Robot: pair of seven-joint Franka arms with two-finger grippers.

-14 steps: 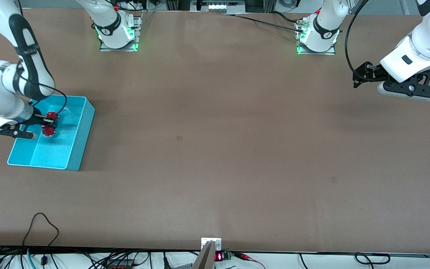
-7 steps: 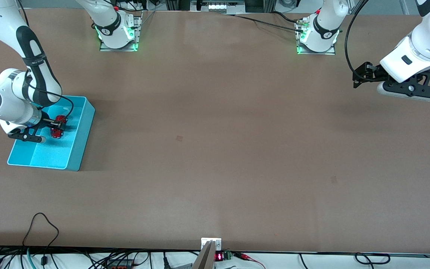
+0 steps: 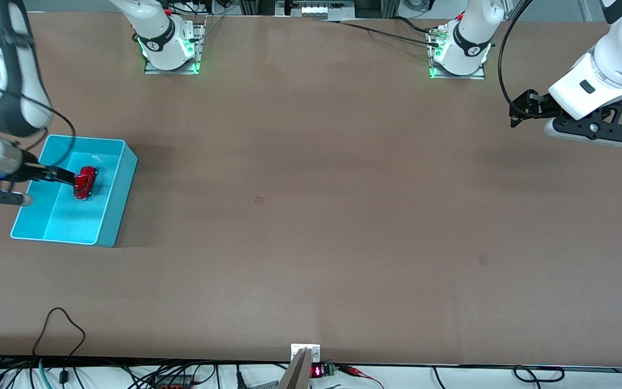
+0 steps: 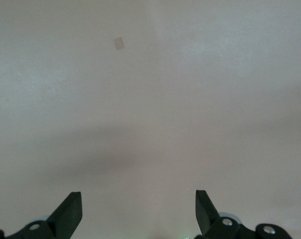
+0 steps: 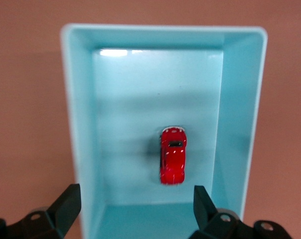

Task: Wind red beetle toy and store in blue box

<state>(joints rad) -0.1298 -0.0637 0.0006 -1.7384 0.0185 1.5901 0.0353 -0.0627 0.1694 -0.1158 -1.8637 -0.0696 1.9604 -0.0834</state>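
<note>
We see the right gripper (image 5: 133,206) hanging above the blue box (image 3: 123,178) with its two fingers spread wide and nothing between them; in the right wrist view both fingertips (image 5: 71,199) sit clear of the toy, apart from it. The red beetle toy (image 3: 85,182) rests on its wheels on the floor of the blue box (image 5: 83,124), close to one long wall but not touching it, with open blue floor along its other side and at both ends. In the front view the box stands at the right arm's end of the table (image 3: 311,216), its rim unobstructed apart from the right gripper's dark finger (image 3: 46,173) and the arm's black cable crossing above it. We find the left gripper (image 4: 138,209) waiting in the air over bare table (image 4: 150,99) at the left arm's end, fingers likewise wide apart and holding nothing. Between the two arms the brown tabletop lies open, marked only by two small faint patches (image 3: 259,200).
</note>
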